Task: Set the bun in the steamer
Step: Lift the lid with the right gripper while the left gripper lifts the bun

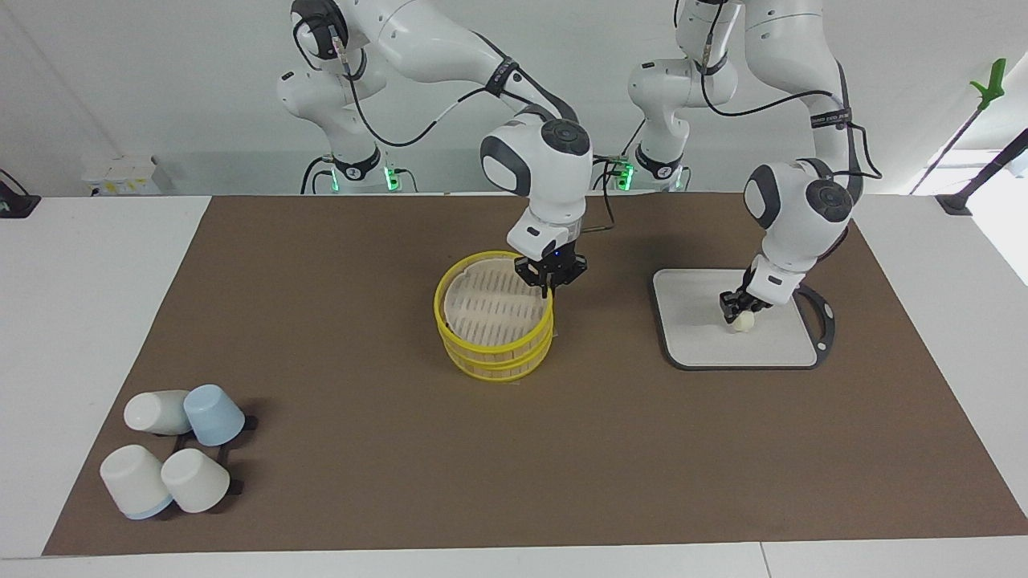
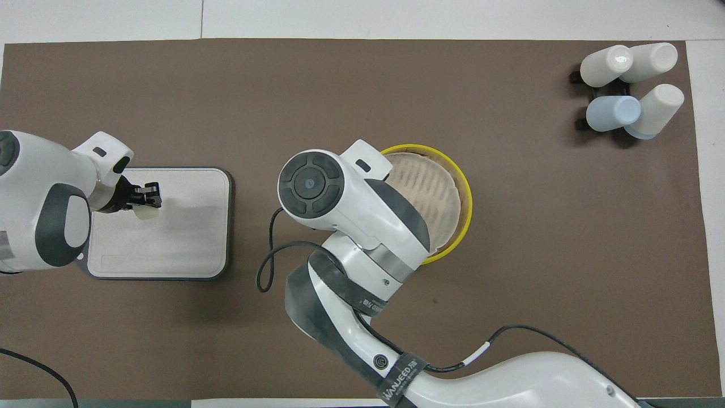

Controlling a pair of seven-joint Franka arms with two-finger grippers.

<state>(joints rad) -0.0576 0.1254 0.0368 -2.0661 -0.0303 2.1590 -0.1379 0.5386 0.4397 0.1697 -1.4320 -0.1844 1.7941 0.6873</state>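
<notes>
- We note the left gripper [image 1: 740, 311] clenched on the small cream-white bun [image 1: 744, 321] at the grey cutting board [image 1: 771, 347].
- We see the right gripper [image 1: 551, 282] gripping the rim of the yellow-rimmed slatted steamer [image 1: 491, 329] mid-table.

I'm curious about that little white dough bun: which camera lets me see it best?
The facing view. There the bun shows as a pale lump on the cutting board, right at the left gripper tips. The overhead view shows it too, but the gripper's black fingers and the white arm crowd it, so less is visible.
</notes>
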